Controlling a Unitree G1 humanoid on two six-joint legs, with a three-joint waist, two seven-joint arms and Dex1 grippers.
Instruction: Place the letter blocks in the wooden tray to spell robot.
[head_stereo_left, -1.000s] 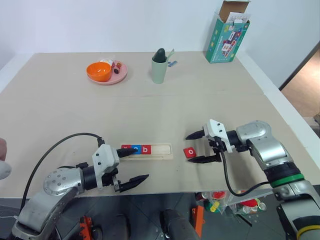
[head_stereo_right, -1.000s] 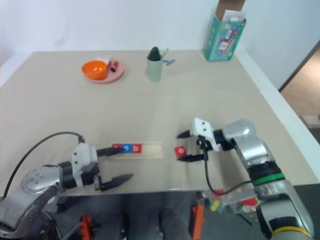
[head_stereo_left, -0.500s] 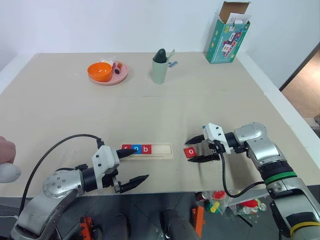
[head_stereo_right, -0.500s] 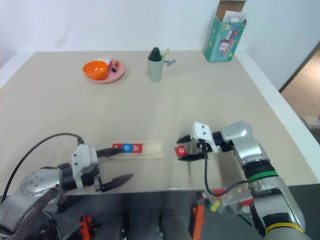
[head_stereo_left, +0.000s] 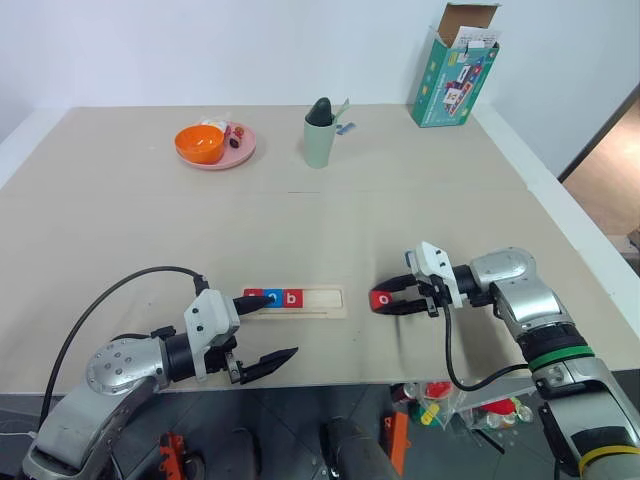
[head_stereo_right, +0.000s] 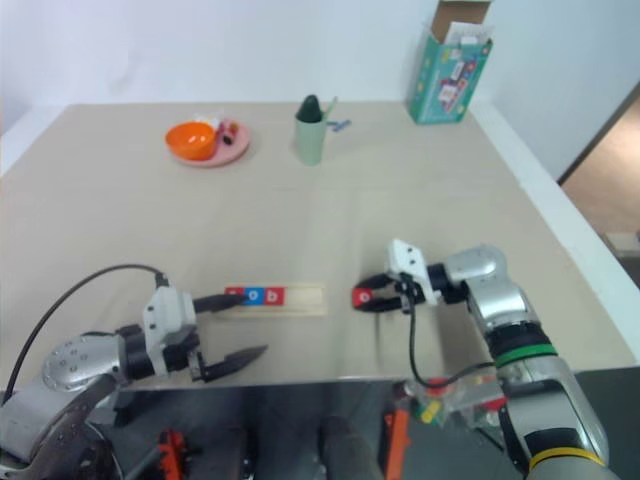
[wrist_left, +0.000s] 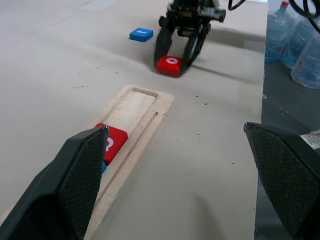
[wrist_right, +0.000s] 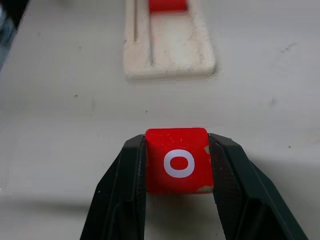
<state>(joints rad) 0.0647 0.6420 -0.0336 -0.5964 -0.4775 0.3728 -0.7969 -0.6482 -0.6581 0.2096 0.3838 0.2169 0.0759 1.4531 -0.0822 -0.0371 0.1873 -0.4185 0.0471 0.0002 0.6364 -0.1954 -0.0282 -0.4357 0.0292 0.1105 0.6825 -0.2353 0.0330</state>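
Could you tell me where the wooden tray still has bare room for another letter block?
The wooden tray is bare at its right end, beside the red b block. Its left end is crowded: filled slots and the left gripper.

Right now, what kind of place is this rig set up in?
Probably an indoor lab or test room: a large beige table against plain white walls, staged props such as the wooden tray, a pink plate and an opened carton.

red block (wrist_right: 178, 162), white "o"
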